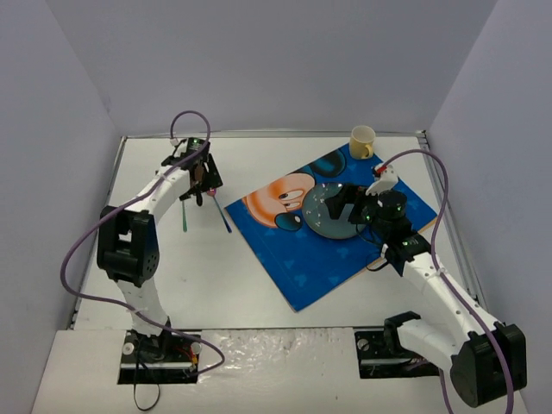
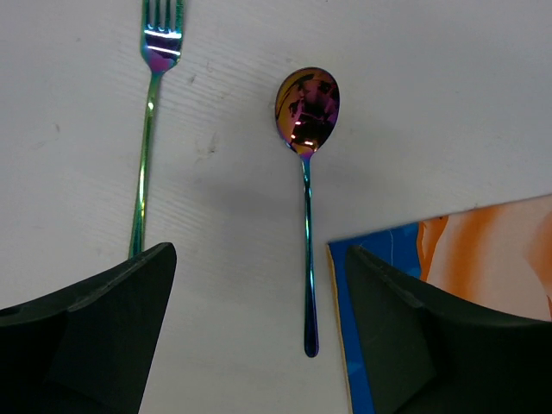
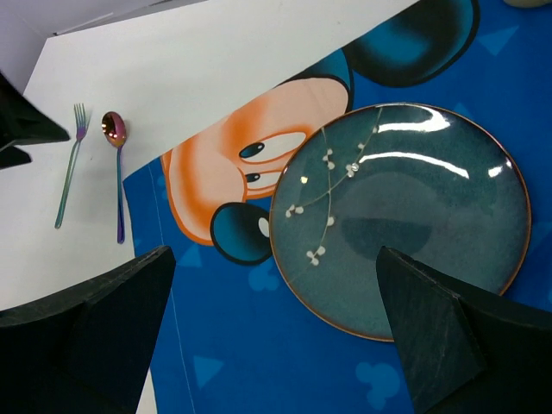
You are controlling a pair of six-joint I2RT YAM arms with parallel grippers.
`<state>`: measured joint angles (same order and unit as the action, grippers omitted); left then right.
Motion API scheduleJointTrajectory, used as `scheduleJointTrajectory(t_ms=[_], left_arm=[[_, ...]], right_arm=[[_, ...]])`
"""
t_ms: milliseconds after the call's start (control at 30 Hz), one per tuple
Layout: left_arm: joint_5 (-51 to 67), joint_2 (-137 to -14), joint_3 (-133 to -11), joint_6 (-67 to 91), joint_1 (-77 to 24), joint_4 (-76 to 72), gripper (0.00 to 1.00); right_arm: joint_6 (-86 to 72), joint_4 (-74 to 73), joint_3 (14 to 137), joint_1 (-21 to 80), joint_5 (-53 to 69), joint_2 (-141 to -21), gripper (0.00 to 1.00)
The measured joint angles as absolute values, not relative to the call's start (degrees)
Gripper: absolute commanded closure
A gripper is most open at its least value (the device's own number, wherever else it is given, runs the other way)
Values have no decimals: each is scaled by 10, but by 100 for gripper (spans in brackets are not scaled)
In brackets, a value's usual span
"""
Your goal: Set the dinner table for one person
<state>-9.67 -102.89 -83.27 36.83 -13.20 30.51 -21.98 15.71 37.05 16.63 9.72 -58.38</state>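
Note:
The white dinner table (image 1: 216, 285) carries a blue cartoon-mouse placemat (image 1: 302, 250) with a dark teal plate (image 1: 326, 216) on it. A yellow cup (image 1: 362, 142) stands by the mat's far corner. An iridescent fork (image 1: 185, 216) and spoon (image 1: 222, 214) lie on the bare table left of the mat. My left gripper (image 1: 204, 179) hovers above them, open and empty; its wrist view shows the fork (image 2: 147, 138) and spoon (image 2: 306, 198) between and beyond the jaws. My right gripper (image 1: 343, 205) hovers over the plate (image 3: 405, 216), open and empty.
The table has a thin metal rim and grey walls on three sides. The spoon's handle end lies just beside the placemat's left corner (image 2: 483, 250). The fork (image 3: 69, 168) and spoon (image 3: 118, 172) also show in the right wrist view, left of the mat (image 3: 259, 345).

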Motion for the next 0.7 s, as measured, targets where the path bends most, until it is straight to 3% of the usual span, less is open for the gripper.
scheduleJointTrajectory(t_ms=[267,700], left_arm=[[-103,-1146,-891,390,-153,323,39],[-104,-1156,-899,315,-57,345,46]], right_arm=[[-213,139,347,167,105,-546,0],[-205,132,314,167,125,-536,0]])
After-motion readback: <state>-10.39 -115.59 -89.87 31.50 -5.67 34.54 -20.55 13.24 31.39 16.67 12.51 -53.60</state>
